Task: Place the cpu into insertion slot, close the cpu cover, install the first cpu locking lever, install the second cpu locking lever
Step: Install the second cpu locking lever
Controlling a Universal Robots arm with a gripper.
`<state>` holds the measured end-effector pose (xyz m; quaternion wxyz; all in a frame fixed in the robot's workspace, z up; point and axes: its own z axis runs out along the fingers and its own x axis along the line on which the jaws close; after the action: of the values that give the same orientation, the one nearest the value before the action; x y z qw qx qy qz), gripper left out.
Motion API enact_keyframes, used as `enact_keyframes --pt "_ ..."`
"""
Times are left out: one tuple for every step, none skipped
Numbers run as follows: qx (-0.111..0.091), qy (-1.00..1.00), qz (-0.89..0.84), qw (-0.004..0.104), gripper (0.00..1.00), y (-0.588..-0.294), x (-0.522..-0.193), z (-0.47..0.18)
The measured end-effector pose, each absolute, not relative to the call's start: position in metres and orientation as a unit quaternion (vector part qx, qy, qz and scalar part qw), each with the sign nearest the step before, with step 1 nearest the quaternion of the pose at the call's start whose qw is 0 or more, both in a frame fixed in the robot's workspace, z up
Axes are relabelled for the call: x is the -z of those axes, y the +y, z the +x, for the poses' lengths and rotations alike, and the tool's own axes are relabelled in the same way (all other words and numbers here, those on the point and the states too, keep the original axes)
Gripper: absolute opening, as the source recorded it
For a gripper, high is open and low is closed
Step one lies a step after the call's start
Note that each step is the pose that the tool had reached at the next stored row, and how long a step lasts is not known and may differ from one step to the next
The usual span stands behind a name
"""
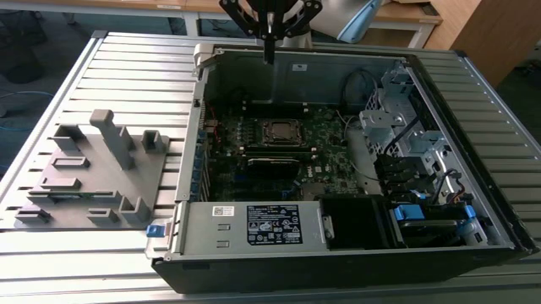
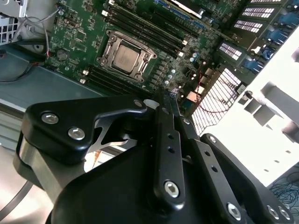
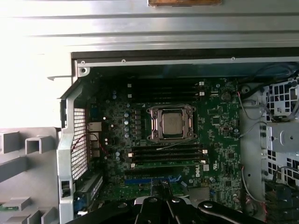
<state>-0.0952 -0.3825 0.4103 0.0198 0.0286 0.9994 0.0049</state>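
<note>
Right now my gripper (image 2: 164, 100) hangs with its two dark fingers pressed together to a narrow tip and nothing between them; in the exterior view it sits high over the back wall of the open computer case (image 1: 338, 253), well apart from the board below. I judge I am holding up here so that both wrist cameras get a clear look down into the case. Below and beyond my fingertips lies the green circuit board (image 3: 219, 135), and in its middle the insertion slot (image 3: 171, 122), a small square socket with a silvery rim. The cpu (image 2: 127, 57) already rests flat inside it, its grey-brown face showing through the square opening of the cpu cover (image 2: 109, 41), which appears to lie down over the socket. Whether the thin locking levers along the socket's edges are hooked I cannot make out. Long black memory strips (image 3: 166, 156) run just beside the socket. Farther off, on the exterior view's left, a grey parts stand (image 1: 93, 171) sits on the slatted tabletop (image 1: 135, 63) beside the case.
</note>
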Motion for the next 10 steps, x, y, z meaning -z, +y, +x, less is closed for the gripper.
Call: enact_keyframes --pt "-0.005 0.999 0.029 0.020 0.10 -0.3825 -0.4100 -0.0952" --pt "-0.005 0.999 0.029 0.020 0.10 -0.3826 -0.4098 -0.0952" --pt "-0.005 0.999 0.029 0.020 0.10 -0.3825 -0.4096 -0.0952" --pt "-0.005 0.999 0.029 0.020 0.10 -0.3825 -0.4093 -0.0952" --pt "-0.005 0.999 0.029 0.020 0.10 -0.3825 -0.4090 -0.0952" --pt "-0.005 0.999 0.029 0.020 0.10 -0.3825 -0.4087 -0.0952" --pt "-0.005 0.999 0.029 0.020 0.10 -0.3825 -0.4083 -0.0952" --pt "-0.005 0.999 0.029 0.020 0.10 -0.3825 -0.4080 -0.0952" --pt "-0.005 0.999 0.029 0.020 0.10 -0.3825 -0.4077 -0.0952" --pt "-0.005 0.999 0.029 0.020 0.10 -0.3825 -0.4074 -0.0952"
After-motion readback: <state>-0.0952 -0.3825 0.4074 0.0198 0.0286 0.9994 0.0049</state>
